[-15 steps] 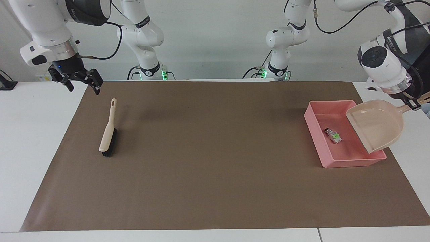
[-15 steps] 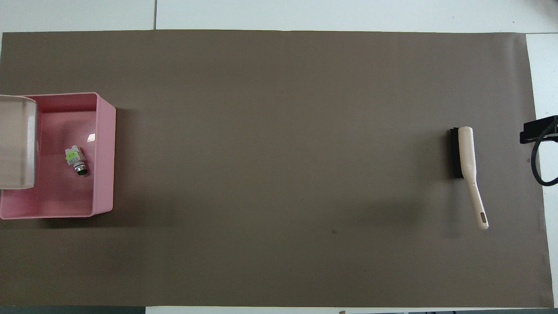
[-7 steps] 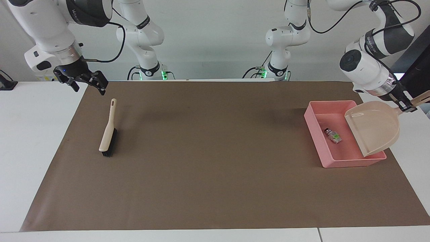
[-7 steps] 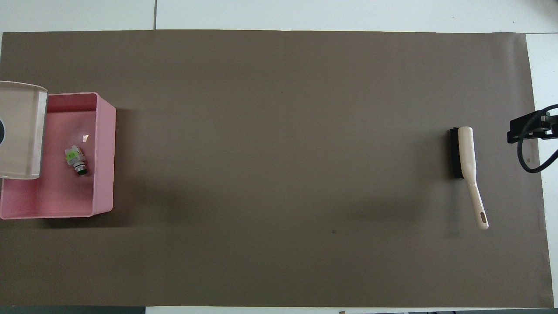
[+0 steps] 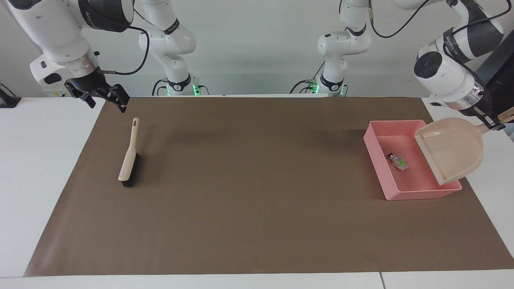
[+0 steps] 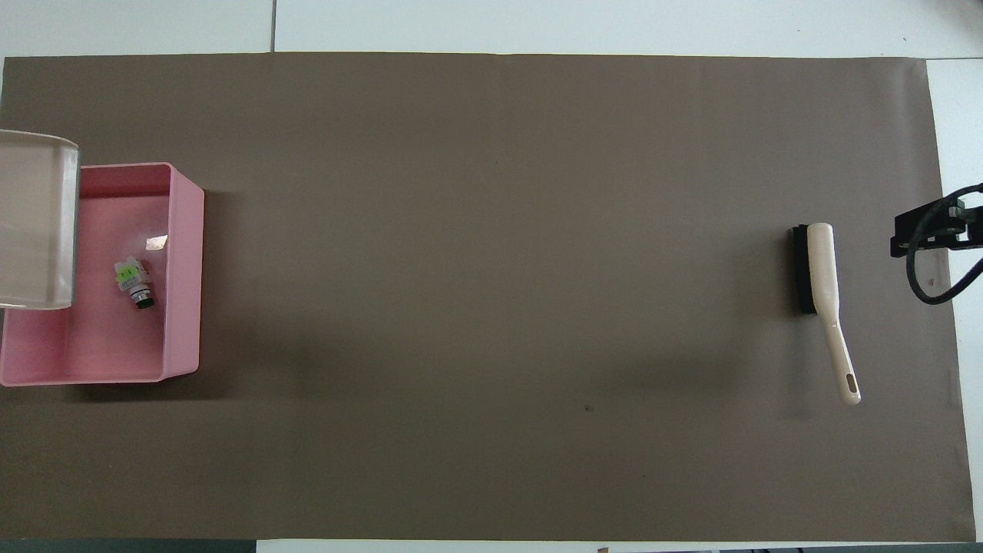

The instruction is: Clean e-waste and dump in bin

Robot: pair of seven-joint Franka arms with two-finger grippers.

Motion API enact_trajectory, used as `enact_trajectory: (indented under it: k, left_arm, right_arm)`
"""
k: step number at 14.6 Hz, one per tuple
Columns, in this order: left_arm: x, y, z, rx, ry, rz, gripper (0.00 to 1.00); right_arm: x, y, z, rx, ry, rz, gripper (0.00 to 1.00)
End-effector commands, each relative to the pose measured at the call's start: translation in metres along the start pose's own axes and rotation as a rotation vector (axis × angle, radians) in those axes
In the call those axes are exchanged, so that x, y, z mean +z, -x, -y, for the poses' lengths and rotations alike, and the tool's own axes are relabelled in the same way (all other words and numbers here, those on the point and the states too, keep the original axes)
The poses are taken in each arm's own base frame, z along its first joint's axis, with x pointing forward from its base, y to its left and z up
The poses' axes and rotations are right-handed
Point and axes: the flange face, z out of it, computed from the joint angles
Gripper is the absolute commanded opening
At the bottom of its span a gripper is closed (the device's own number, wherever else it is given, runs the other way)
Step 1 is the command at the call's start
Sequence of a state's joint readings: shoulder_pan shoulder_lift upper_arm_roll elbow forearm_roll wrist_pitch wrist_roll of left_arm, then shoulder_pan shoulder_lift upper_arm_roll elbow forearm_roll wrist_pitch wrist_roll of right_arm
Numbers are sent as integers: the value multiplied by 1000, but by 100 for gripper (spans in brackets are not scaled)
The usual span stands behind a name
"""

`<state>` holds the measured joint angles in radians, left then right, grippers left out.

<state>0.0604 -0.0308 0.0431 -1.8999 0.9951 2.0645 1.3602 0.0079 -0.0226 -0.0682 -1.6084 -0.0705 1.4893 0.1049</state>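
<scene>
- Facing view: the left gripper (image 5: 490, 122) is clamped on the handle of the beige plastic dustpan (image 5: 451, 150), which hangs tilted, mouth down, over the edge of the shallow rectangular pink plastic bin (image 5: 378, 160) that lies toward the left arm's end of the worktop (image 5: 24, 160).
- The bin sits on the brown paper mat (image 5: 257, 200), close to the mat's edge at the left arm's end. In it lies the e-waste, a white component with a green tip (image 5: 398, 161), about mid-floor; a second, dark piece cannot be made out apart from it.
- The right gripper (image 5: 103, 98) hangs with its fingers spread and holding nothing, over the middle of the mat's edge at the right arm's end.
- The beige-handled hand brush with black bristles (image 5: 129, 158) lies on the mat just inside that end, handle pointing toward the robots.
- Only this view shows both arms, the grip on the dustpan handle and the dustpan's tilt.
- Overhead view: the dustpan (image 6: 34, 223) shows only as a pale slab cut by the frame, covering the bin's (image 6: 184, 269) outer side; the left gripper is out of frame.
- The component (image 6: 132, 283) lies apart from every bin wall, beside a small bright glint on the floor.
- The right gripper (image 6: 933, 230) barely enters, at the mat's edge beside the brush (image 6: 822, 288).
- The whole mat between brush and bin is open.
</scene>
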Motion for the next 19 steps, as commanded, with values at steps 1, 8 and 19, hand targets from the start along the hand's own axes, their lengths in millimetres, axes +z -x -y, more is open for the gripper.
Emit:
enact_trajectory:
  k: [1, 8, 19]
  left_arm:
    - [-16, 18, 7, -17, 19, -144, 0]
    - [-57, -44, 3, -73, 134, -542, 0]
    - [-193, -271, -10, 58, 138, -637, 0]
  right_arm:
    - [-4, 4, 6, 29, -46, 9, 100]
    - [-10, 6, 19, 8, -33, -8, 100]
    - [-26, 7, 21, 0, -47, -11, 100]
